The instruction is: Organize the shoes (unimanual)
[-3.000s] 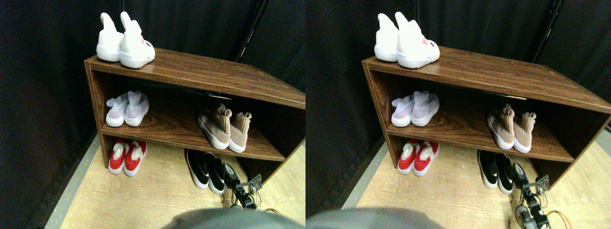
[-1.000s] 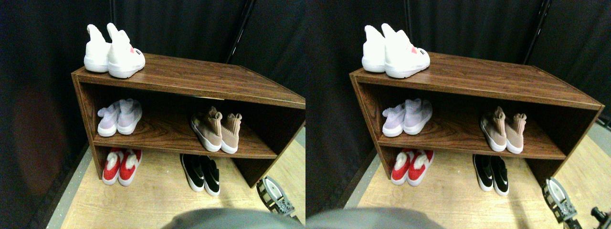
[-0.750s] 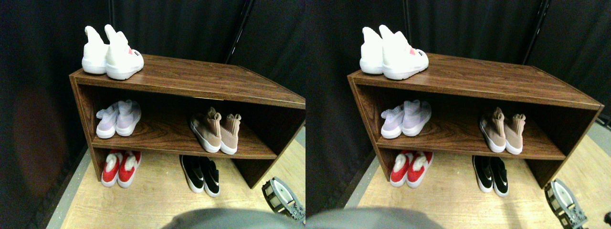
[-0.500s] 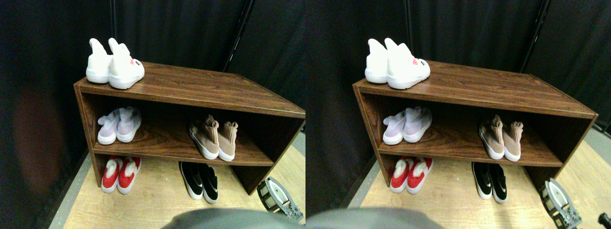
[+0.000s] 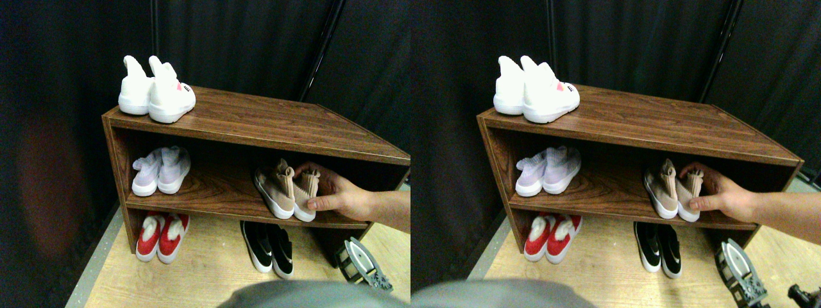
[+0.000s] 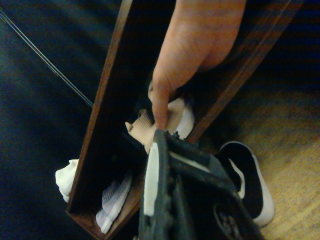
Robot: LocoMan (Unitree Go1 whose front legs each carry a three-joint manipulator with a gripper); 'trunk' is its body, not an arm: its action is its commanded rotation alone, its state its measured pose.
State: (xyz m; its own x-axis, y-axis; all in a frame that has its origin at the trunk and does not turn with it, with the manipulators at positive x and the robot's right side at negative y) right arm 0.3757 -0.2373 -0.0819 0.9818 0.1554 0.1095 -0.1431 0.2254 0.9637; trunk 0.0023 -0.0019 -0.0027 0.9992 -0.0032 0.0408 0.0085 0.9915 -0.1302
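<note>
Tan shoes (image 5: 287,190) on the mid shelf (image 5: 218,192) are now gripped by a person's hand (image 5: 340,196), absent 0.5 s ago, so a reset is likely underway; gripper (image 5: 363,266) is held up in the air in front of the rack's right side, jaw state can't be told.

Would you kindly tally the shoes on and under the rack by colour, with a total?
White shoes, on top: 2
Pale lilac shoes, middle shelf: 2
Tan shoes, middle shelf, a person's hand touching one: 2
Red shoes, floor: 2
Black shoes, floor: 2
Total: 10 shoes
</note>
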